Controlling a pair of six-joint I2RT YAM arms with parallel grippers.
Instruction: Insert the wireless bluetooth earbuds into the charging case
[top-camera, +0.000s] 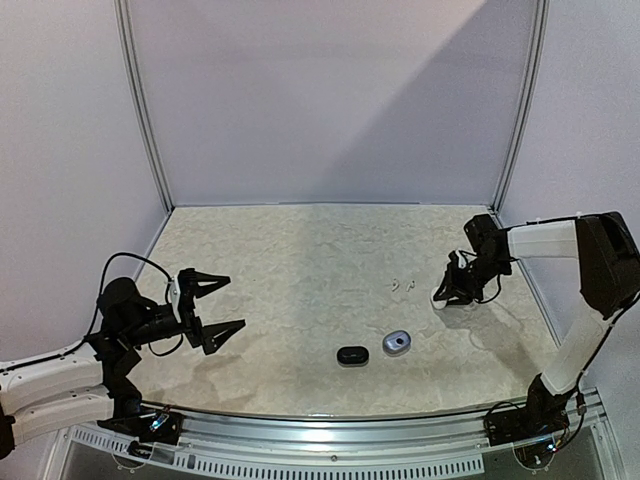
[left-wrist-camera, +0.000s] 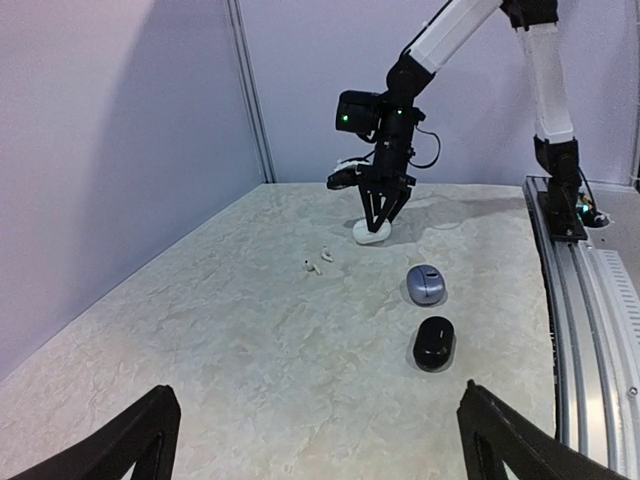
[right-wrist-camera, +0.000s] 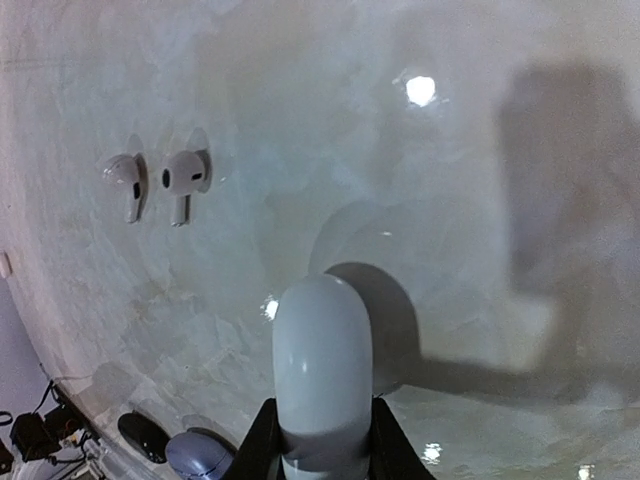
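My left gripper (top-camera: 233, 300) hangs spread wide, near left. Past the black case (top-camera: 352, 355) and grey case (top-camera: 397, 343), two white earbuds (right-wrist-camera: 183, 175) lie loose: probably light and slick, so I'd pinch the stems. Far right, my right gripper (top-camera: 447, 296) clamps the white case (right-wrist-camera: 322, 365).

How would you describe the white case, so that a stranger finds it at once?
Look at the right side of the table, where the right end effector reaches down. It grips the white case. The black case and the grey-blue case lie free near the front edge.
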